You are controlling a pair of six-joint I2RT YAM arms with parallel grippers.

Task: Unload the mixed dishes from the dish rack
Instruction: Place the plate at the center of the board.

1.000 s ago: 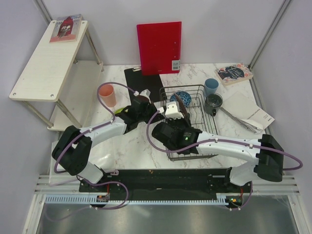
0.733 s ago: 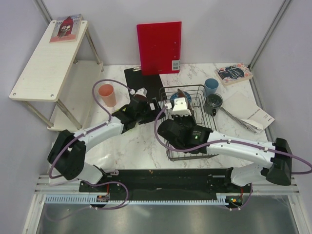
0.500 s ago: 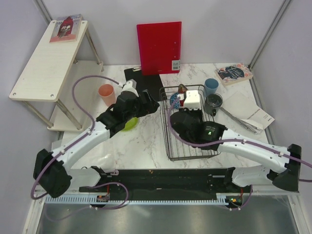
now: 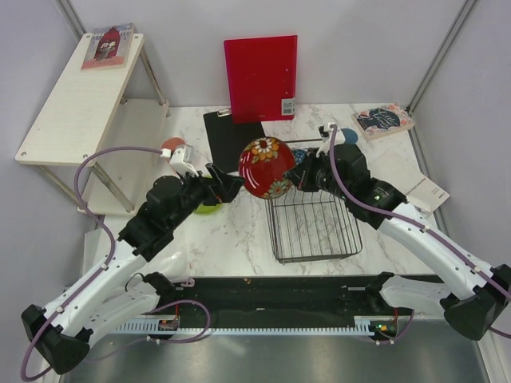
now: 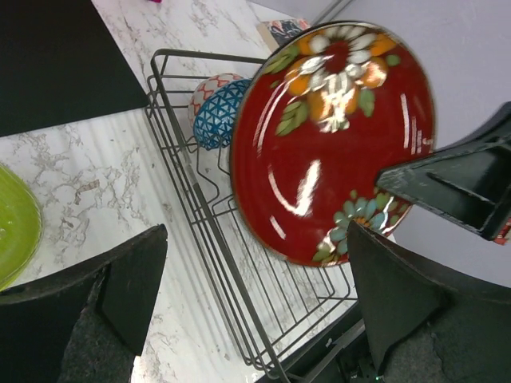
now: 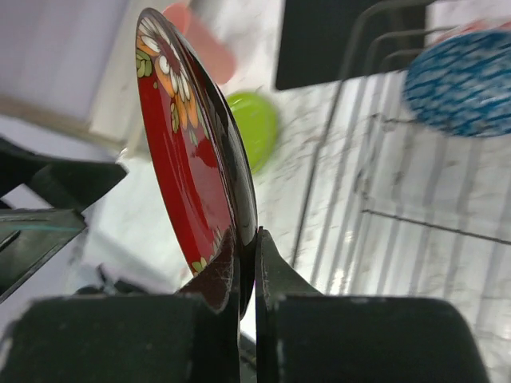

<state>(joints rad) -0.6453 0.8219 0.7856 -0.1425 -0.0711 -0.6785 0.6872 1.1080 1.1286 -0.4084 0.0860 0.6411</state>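
Right gripper [image 6: 246, 239] clamps the plate [image 4: 266, 167], held above the rack [image 4: 315, 231]. Left gripper [image 4: 222, 185] gapes wide at the plate's 9 o'clock. The bowl [image 5: 219, 112] is not yet unloaded.

- Bright, even light; faint shadows on the counter [image 4: 231, 231].
- Glare streaks the dark red plate [image 5: 335, 144] facing the left hand [image 5: 255, 271].
- Background past the right hand [image 6: 246, 271] is blurred.

Robot lab cell — staged kitchen counter.
Plain walls [image 4: 359, 48] and metal poles [image 4: 439, 56] box a marble-look tabletop [image 4: 231, 231]; arm rail [image 4: 263, 299] along the bottom edge, dish rack [image 4: 315, 231] at centre.
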